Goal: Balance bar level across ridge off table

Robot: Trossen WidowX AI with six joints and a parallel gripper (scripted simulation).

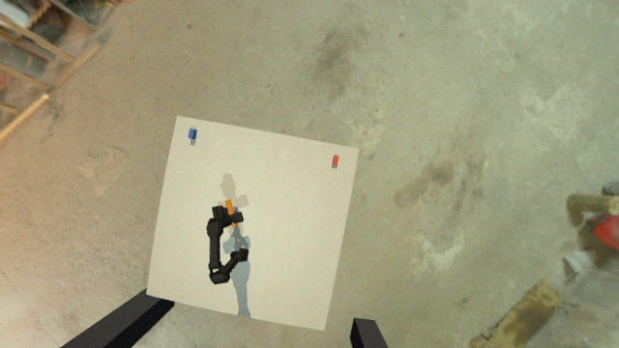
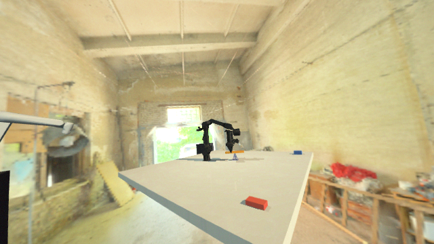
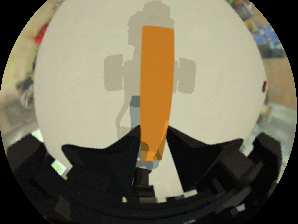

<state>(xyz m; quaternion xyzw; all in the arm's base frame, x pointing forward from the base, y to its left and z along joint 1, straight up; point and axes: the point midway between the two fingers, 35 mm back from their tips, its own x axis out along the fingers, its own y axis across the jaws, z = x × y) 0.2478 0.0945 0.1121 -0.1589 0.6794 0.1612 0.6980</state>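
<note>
The orange bar (image 1: 229, 207) (image 2: 239, 152) (image 3: 157, 75) is held close to level above the table, clear of its top. My gripper (image 2: 231, 151) (image 3: 153, 128) points down and is shut on the bar, gripping it off its middle, toward the arm's base. The small purple-blue ridge (image 1: 235, 210) (image 2: 235, 157) stands on the table right under the bar, near the bar's middle in the exterior view. Whether the bar touches the ridge's top is too small to tell. In the wrist view the ridge is partly hidden by the bar.
The pale table (image 1: 285, 217) (image 2: 203, 179) (image 3: 220, 65) carries a blue block (image 1: 192, 133) (image 2: 298, 152) at one far corner and a red block (image 1: 335, 160) (image 2: 256, 202) at the other, both well away from the arm.
</note>
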